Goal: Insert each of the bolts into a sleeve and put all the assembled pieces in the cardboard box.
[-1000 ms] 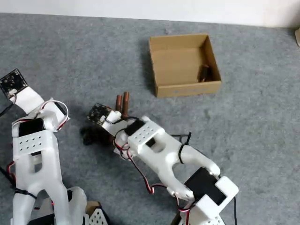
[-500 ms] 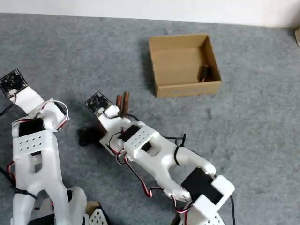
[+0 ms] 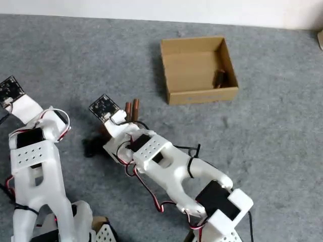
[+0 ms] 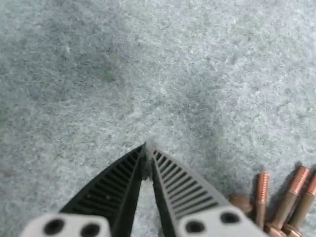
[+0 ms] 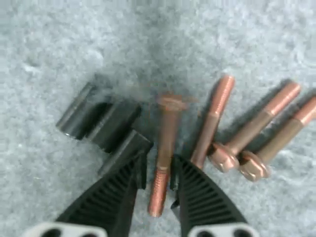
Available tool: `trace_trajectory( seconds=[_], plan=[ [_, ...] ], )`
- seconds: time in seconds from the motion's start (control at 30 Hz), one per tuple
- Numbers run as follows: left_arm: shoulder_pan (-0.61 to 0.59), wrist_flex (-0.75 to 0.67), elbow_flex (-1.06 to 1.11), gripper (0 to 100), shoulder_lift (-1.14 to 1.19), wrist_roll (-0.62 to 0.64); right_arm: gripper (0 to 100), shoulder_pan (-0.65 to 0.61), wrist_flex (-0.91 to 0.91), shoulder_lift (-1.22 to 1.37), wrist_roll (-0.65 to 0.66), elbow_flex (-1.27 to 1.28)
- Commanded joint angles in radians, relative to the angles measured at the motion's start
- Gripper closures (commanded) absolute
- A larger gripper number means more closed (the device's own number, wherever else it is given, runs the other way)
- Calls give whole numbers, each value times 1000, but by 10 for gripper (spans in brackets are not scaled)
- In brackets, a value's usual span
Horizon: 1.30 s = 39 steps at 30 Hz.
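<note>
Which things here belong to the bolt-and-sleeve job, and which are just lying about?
Job: bolt between the right gripper's open jaws; loose bolts; sleeves; cardboard box; dark piece already inside it.
Lying about: grey carpet; pale object at the high view's right edge.

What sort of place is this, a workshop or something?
Probably a small robotics lab bench: two white robot arms at a grey felt-covered table, with copper bolts, black sleeves and a cardboard box laid out for practice.

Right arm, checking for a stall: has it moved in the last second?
Yes. In the high view, the right arm swung left, away from the cardboard box.
</note>
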Motion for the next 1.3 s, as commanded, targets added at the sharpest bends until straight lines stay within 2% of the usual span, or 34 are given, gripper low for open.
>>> trace_trajectory(
  seconds=[0.0,0.13,0.27,0.47,0.57,0.63,0.73,0.87,0.93,1.0,1.13,1.27],
  plan=[
    [-8,-23,-10,992,-30,2,918,15,-64,10,0,-16],
    [-8,-23,-10,992,-30,2,914,39,-77,67,-2,-61],
    [7,-23,-10,992,-28,2,914,94,116,1,-2,-71],
    [262,-41,2,994,31,6,914,203,311,-352,0,-27],
    [285,-37,-82,993,160,6,914,311,383,-582,0,47],
    [286,20,-165,993,278,8,914,392,407,-742,0,119],
    [337,189,-325,992,443,9,914,495,409,-954,0,265],
    [470,436,-535,992,561,9,914,561,409,-1187,2,467],
    [506,529,-596,992,596,9,914,570,409,-1283,43,565],
    [515,546,-616,992,624,9,914,572,390,-1371,97,665],
    [519,503,-619,992,691,18,914,576,314,-1514,112,857],
    [550,471,-622,992,757,98,914,575,314,-1613,110,929]
  ],
)
